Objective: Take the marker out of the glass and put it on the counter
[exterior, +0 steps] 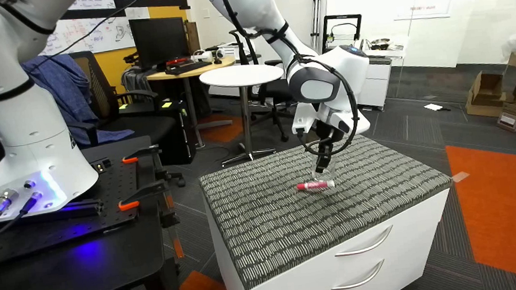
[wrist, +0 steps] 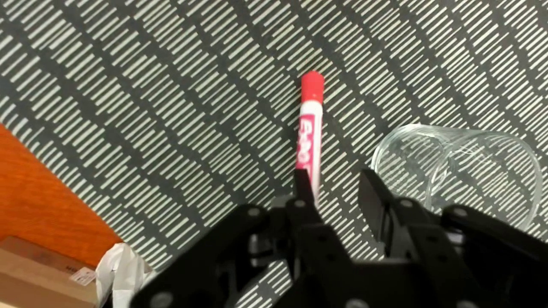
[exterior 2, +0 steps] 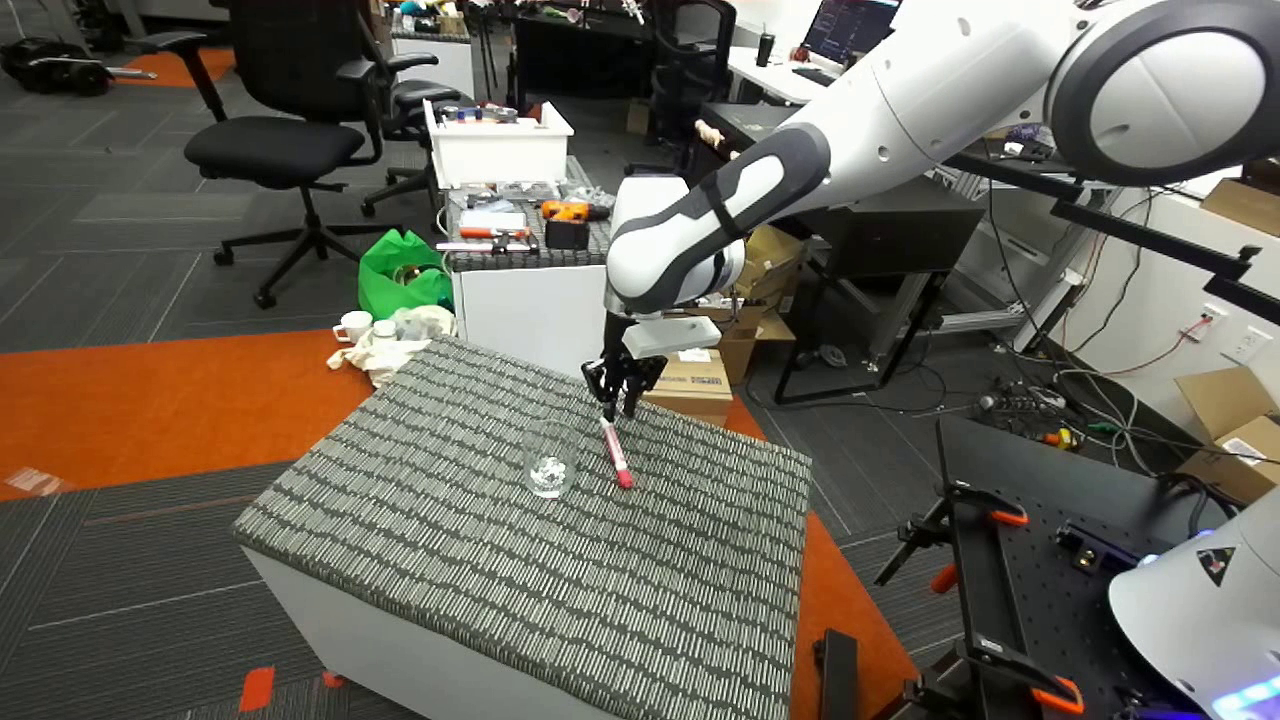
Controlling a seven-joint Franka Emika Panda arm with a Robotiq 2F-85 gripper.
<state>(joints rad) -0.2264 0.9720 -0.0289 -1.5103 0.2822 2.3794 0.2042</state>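
Note:
The red and white marker lies flat on the grey striped counter top in both exterior views (exterior: 315,185) (exterior 2: 615,455) and the wrist view (wrist: 309,137). The clear glass (exterior 2: 548,472) stands upright beside it on the counter (exterior 2: 480,560), with no marker inside. It shows at the right of the wrist view (wrist: 449,171) and faintly behind the marker in an exterior view (exterior: 331,173). My gripper (wrist: 334,173) is open and empty. It hangs low over the marker's pale end, also in both exterior views (exterior: 321,169) (exterior 2: 619,412). One fingertip hides part of that end; there is no contact.
A dark workbench (exterior: 60,258) bears the robot base. A round white table (exterior: 242,75) stands behind the counter. A cluttered cabinet with a white bin (exterior 2: 500,155) and a cardboard box (exterior 2: 690,385) stand beyond the counter's far edge.

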